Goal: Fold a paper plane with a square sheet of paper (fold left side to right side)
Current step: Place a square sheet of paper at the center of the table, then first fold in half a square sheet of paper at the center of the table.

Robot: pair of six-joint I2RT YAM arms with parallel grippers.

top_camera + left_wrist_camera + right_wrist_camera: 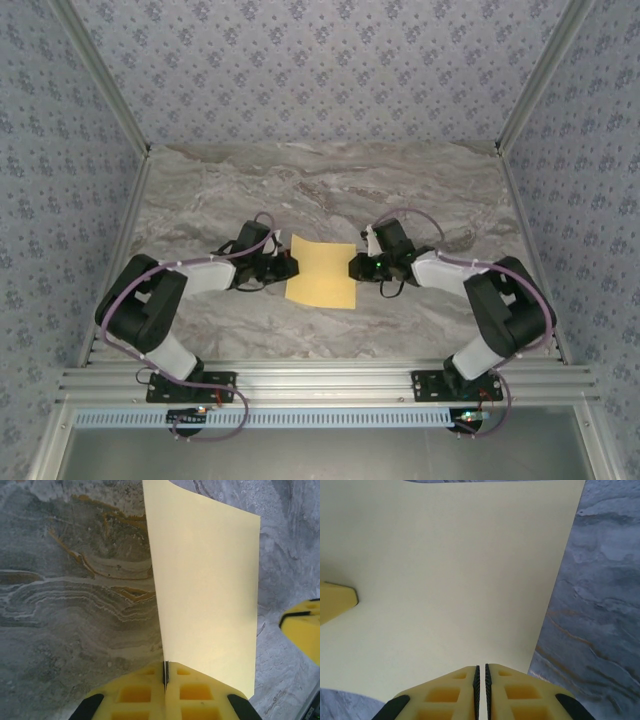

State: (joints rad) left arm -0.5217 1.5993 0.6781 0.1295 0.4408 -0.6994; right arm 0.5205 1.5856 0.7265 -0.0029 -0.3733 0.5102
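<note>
Sheet (321,271): one, yellow, square, at the middle of the table (330,180), slightly toward the near edge.
Sheet attitude: left edge turned upright where it is held, the rest spreading broad.
Left gripper (288,268): one, clenched on the sheet's left edge, paper issuing from between its fingers.
Right gripper (355,267): one, at the sheet's right edge, jaws drawn to a thin slit. Whether they pinch the paper cannot be told.

Open counter (330,185) across the far half, and a strip up front too. The middle's barred: the square sheet of paper (322,271) spans from left gripper (290,268) to right gripper (354,268). Patterned walls (60,150) hem both sides.
</note>
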